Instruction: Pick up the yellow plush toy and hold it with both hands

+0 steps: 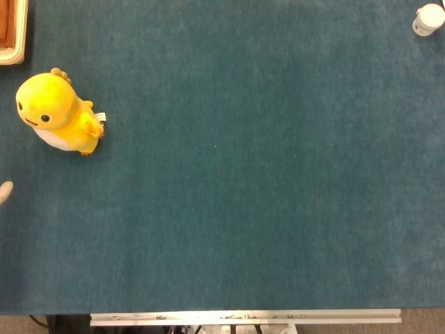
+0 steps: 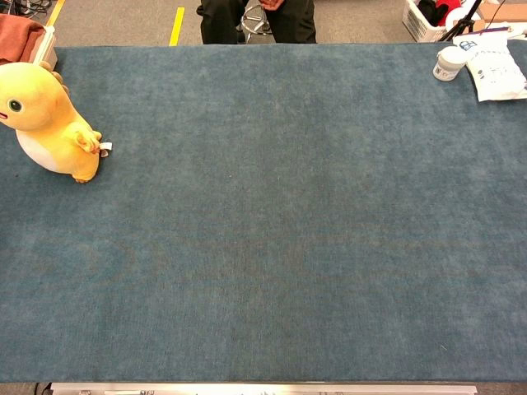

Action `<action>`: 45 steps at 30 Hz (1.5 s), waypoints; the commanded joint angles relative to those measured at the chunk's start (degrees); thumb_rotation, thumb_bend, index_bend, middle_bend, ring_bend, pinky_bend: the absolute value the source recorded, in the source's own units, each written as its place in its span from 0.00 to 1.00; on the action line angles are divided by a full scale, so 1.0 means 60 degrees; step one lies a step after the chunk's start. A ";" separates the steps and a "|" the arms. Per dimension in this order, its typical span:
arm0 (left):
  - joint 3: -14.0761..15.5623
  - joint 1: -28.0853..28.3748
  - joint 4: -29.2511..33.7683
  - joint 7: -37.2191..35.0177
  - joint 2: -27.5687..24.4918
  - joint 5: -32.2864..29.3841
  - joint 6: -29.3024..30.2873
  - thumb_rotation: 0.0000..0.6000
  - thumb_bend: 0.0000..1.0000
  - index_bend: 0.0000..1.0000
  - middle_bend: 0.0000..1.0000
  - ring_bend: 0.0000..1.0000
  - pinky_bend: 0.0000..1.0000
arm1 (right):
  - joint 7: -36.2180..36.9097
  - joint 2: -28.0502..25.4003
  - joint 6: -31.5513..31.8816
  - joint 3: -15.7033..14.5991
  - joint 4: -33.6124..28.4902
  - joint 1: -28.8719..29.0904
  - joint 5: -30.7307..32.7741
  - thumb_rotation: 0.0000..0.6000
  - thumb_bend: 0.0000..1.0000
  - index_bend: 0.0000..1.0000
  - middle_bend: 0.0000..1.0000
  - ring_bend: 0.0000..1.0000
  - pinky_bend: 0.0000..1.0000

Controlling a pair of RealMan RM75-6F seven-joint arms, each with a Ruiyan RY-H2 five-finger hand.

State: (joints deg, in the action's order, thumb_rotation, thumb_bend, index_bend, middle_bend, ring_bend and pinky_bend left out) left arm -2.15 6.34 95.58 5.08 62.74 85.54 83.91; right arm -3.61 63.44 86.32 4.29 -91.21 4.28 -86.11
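Yellow plush toy (image 1: pixel 57 115) sits by the worktop's (image 1: pixel 243 209) far left corner, partly cropped in my chest view. A pale sliver of my left robot hand (image 1: pixel 5 191) shows at the left edge; I cannot tell its state. Blue felt lies bare toward the white jar (image 1: pixel 427 19).

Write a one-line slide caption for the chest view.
Yellow plush toy sits untouched at the far left of the blue table, a white jar at the far right; no hand in this view.
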 commanded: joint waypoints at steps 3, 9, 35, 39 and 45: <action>-0.0003 0.0033 0.0033 0.0120 0.0032 -0.0019 -0.0054 1.00 0.18 0.11 0.14 0.11 0.22 | 0.0072 -0.0004 -0.0059 0.0010 0.0051 0.0031 0.0006 1.00 0.37 0.13 0.34 0.25 0.23; -0.0061 0.0276 0.0171 -0.0238 -0.0157 -0.0039 -0.0452 1.00 0.18 0.11 0.14 0.11 0.22 | 0.0238 -0.0030 -0.0127 0.0135 0.0190 0.0222 -0.0119 1.00 0.37 0.13 0.34 0.25 0.23; -0.1095 0.3229 -0.0184 -0.0167 -0.0427 -0.1387 -0.4231 1.00 0.18 0.00 0.00 0.00 0.16 | 0.0531 -0.0232 -0.0470 0.0396 0.0327 0.0724 -0.0011 1.00 0.37 0.13 0.34 0.25 0.23; -0.1169 0.3547 -0.0312 0.0005 -0.0441 -0.1734 -0.4666 1.00 0.18 0.00 0.00 0.00 0.15 | 0.0551 -0.0244 -0.0451 0.0370 0.0345 0.0682 0.0039 1.00 0.37 0.13 0.34 0.25 0.23; -0.1142 0.4069 -0.0527 0.0203 -0.0482 -0.2409 -0.5652 1.00 0.18 0.00 0.00 0.00 0.15 | 0.0641 -0.0220 -0.0419 0.0364 0.0410 0.0640 0.0113 1.00 0.37 0.13 0.34 0.25 0.23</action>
State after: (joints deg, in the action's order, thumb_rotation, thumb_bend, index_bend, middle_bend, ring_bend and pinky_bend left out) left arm -9.07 29.65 93.07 5.71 59.94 72.51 51.65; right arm 0.27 62.11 83.80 6.47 -88.73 8.12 -85.45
